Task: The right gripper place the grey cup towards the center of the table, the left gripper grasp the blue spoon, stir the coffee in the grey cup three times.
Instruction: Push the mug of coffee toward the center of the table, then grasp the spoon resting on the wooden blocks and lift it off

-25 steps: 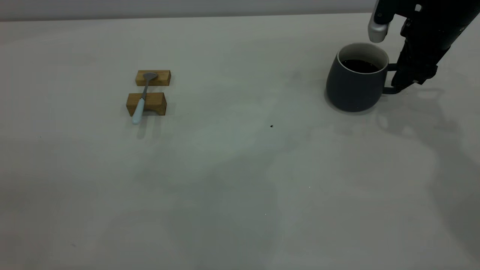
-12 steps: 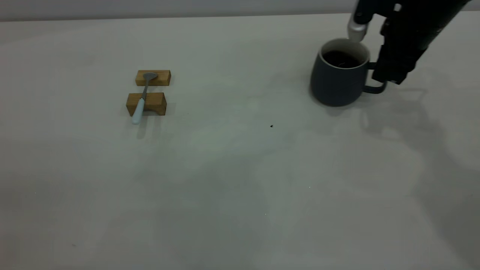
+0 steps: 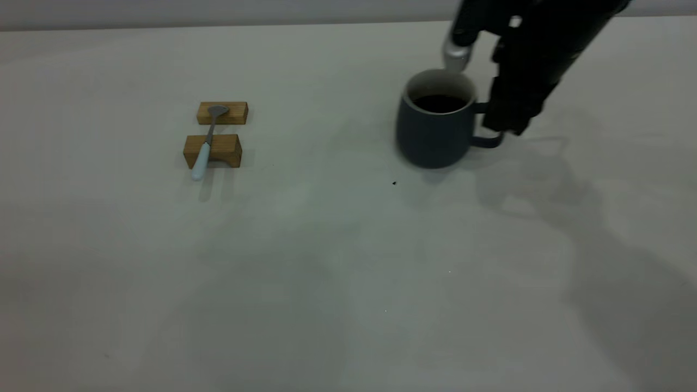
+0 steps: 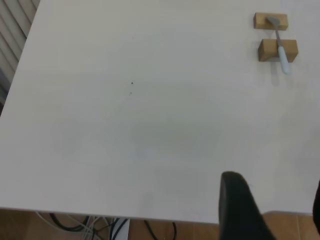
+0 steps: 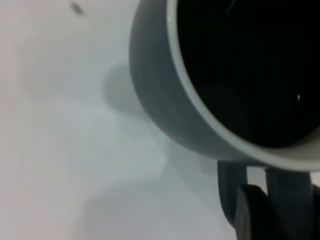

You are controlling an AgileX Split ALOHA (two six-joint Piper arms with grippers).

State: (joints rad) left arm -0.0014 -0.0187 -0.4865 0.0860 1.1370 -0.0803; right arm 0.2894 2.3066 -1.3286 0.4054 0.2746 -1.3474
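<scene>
The grey cup stands upright right of the table's centre, dark coffee inside it. My right gripper is shut on its loop handle. Whether the cup's base touches the table I cannot tell. In the right wrist view the cup and coffee fill the upper right, with the handle held in my right gripper. The blue spoon lies across two wooden blocks at the left. My left gripper hangs open over the table's edge, far from the spoon.
Two small wooden blocks carry the spoon, its pale handle sticking out toward the front. A tiny dark speck marks the table just in front of the cup. Cables and a wooden floor show beyond the table edge.
My right gripper has carried the cup leftward toward the middle of the table, holding it by the handle. The spoon and blocks have not moved.
</scene>
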